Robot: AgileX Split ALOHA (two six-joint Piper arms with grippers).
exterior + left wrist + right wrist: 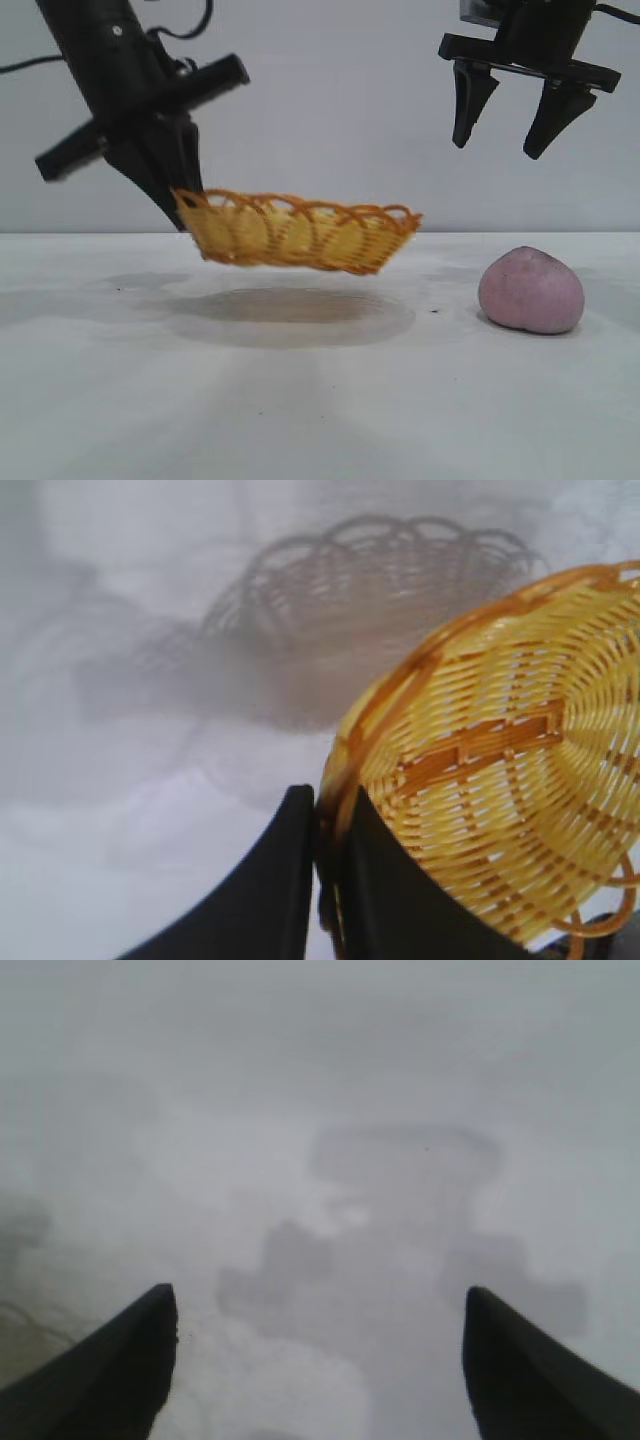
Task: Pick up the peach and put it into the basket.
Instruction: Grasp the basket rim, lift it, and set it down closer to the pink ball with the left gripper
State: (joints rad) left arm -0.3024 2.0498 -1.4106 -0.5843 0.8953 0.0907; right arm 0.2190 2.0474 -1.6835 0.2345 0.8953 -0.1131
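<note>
Exterior view: peach sits nearest on the table, right side, untouched. Behind it, left gripper pinches the basket rim, basket lifted clear and tilted. Right gripper hangs above the peach, fingers spread wide, empty. Peach pick and drop-in both still to do.
</note>
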